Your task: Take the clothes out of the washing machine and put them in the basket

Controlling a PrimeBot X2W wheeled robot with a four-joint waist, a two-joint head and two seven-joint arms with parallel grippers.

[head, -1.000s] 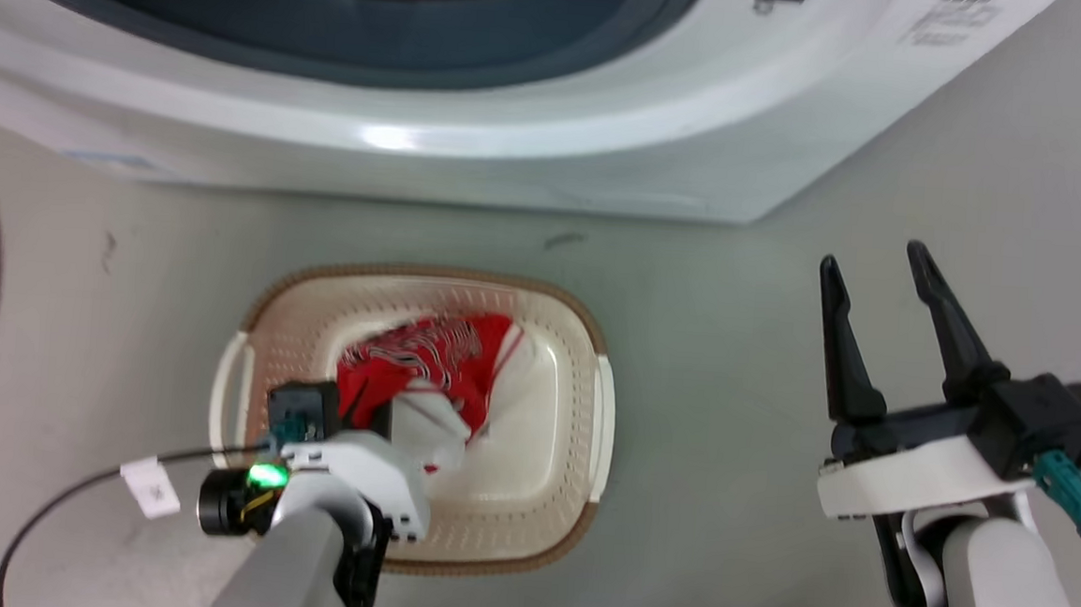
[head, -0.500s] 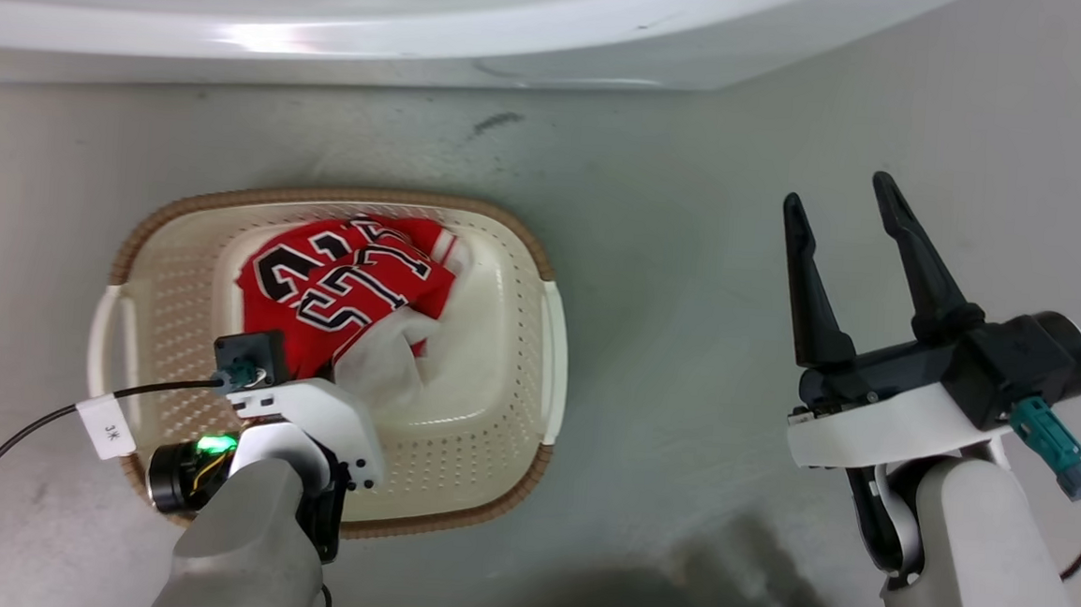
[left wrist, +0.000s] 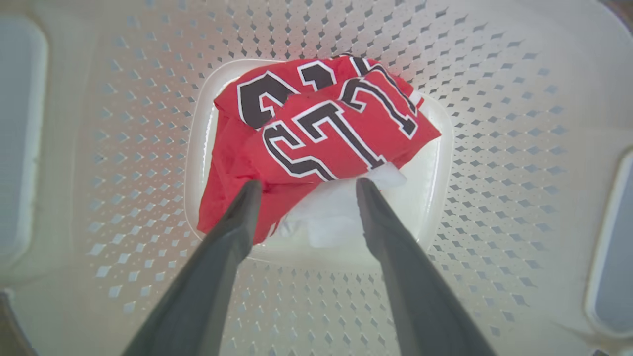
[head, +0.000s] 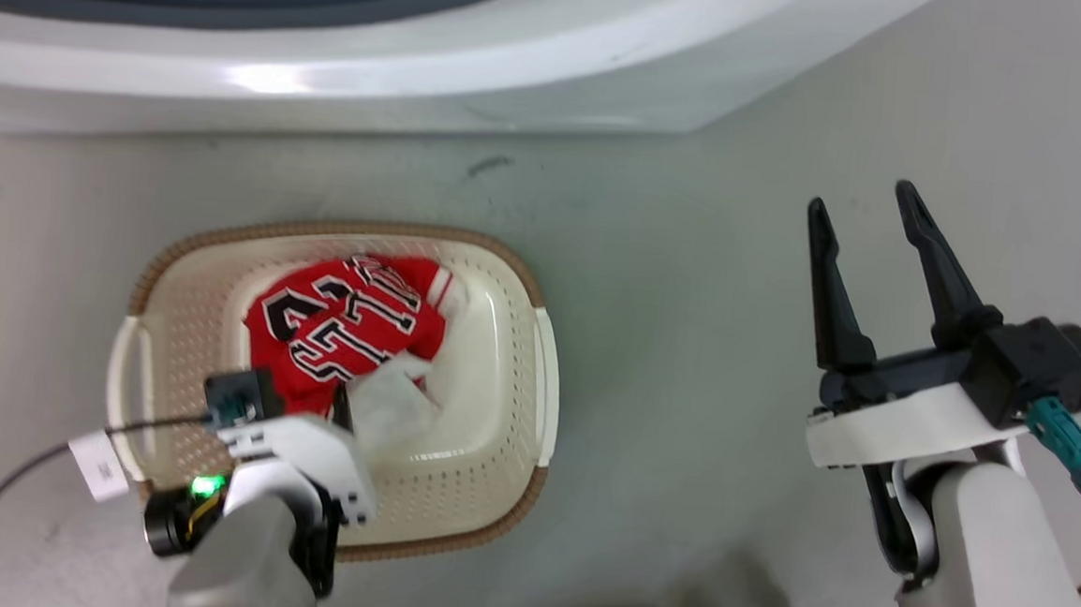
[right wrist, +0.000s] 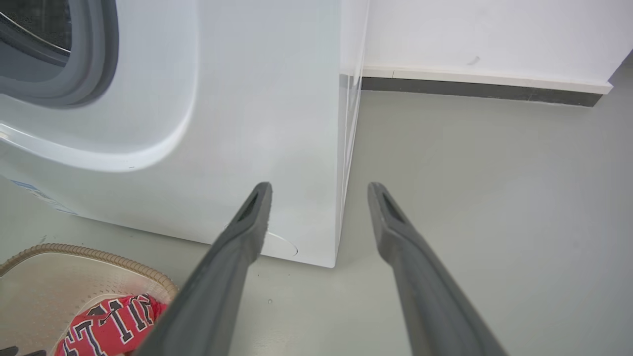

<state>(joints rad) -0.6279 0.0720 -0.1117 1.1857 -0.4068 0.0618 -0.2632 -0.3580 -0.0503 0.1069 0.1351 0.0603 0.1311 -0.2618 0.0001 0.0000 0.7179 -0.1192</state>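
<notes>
Inside the perforated oval cream basket [left wrist: 494,123], crumpled red lettered jersey [left wrist: 326,133].

Spread right claw [right wrist: 319,187] faces washing machine [right wrist: 257,99] corner.

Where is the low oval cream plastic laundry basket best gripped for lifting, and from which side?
By the white side handle on the robot's right, coming from above. It stands out from the brown rim of the cream plastic basket as a narrow bar that two fingers can probably close on, and the open right gripper hovers free on that side.
</notes>
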